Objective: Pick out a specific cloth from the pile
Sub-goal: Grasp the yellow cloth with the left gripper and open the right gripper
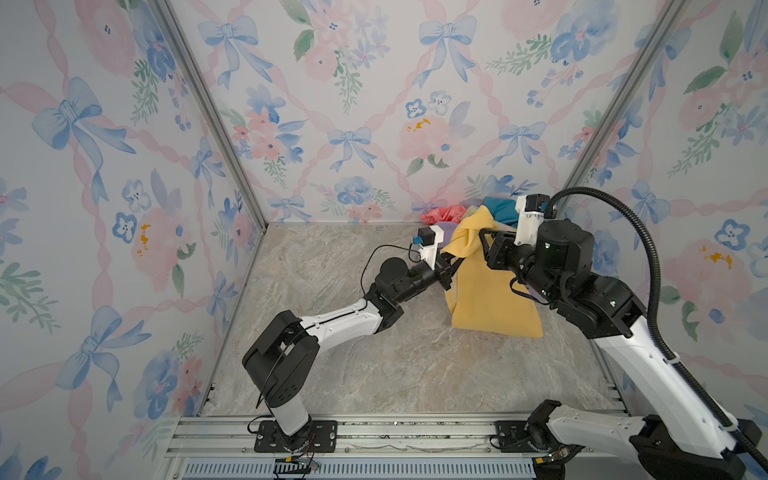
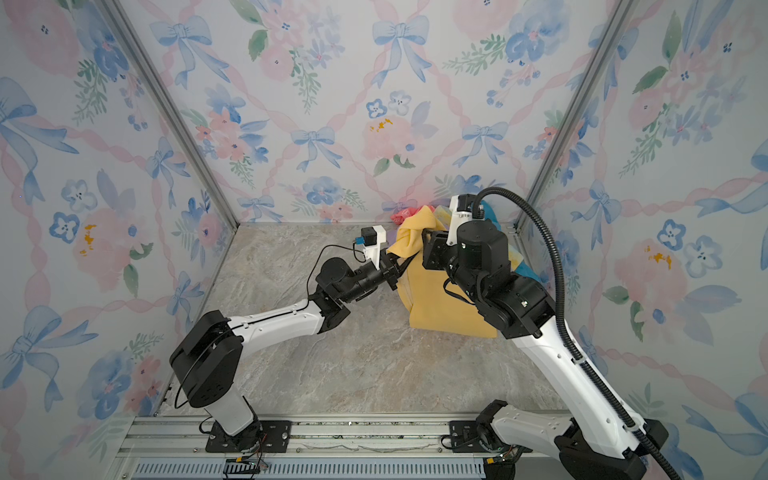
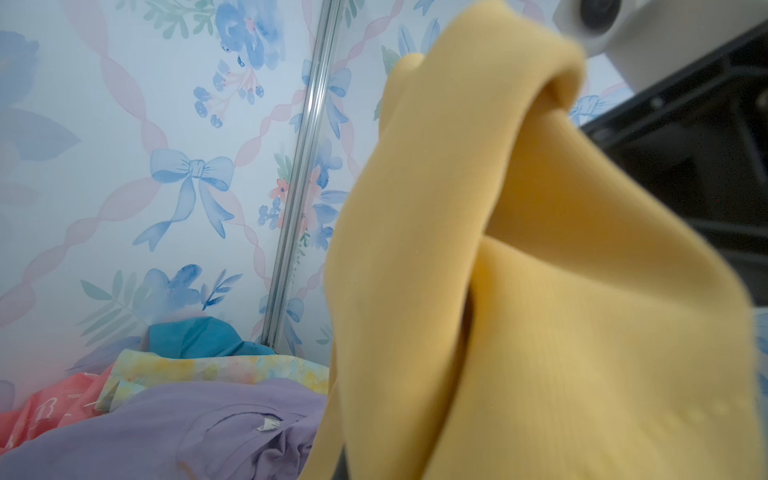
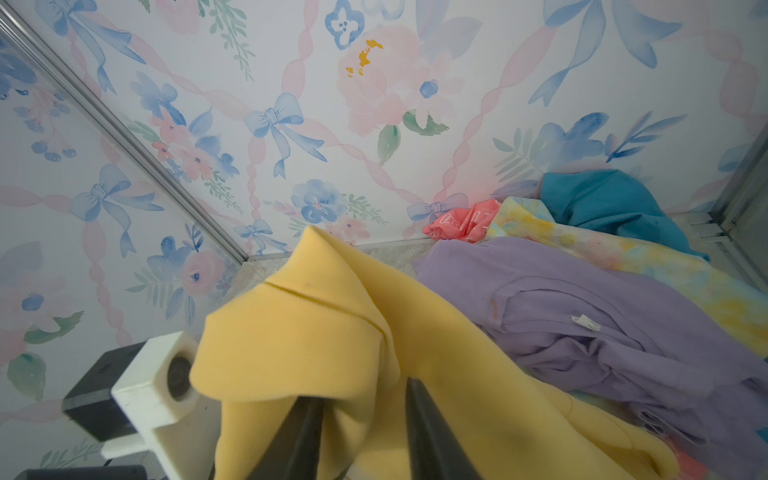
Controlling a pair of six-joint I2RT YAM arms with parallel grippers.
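The cloth [image 1: 490,299] [image 2: 440,307], plain mustard yellow, hangs raised at the back right, its lower edge clear of the floor. My left gripper [image 1: 452,265] [image 2: 398,266] is shut on its left edge; the fabric [image 3: 540,291] hides the jaws in the left wrist view. My right gripper [image 1: 484,239] [image 4: 360,390] stands at the cloth's top fold [image 4: 332,332], fingers apart with fabric bunched loosely between them. Behind lies the pile [image 1: 444,218]: lilac cloth [image 4: 582,299], tie-dye cloth [image 4: 540,232], coral-pink cloth [image 4: 465,224] and teal cloth [image 4: 602,203].
Flowered walls with aluminium corner posts [image 1: 216,124] [image 1: 615,112] close in the marble floor [image 1: 353,332]. The pile fills the back right corner. The arm bases stand on a metal rail [image 1: 395,432] along the front. The left wrist camera [image 4: 158,386] sits close beside the right fingers.
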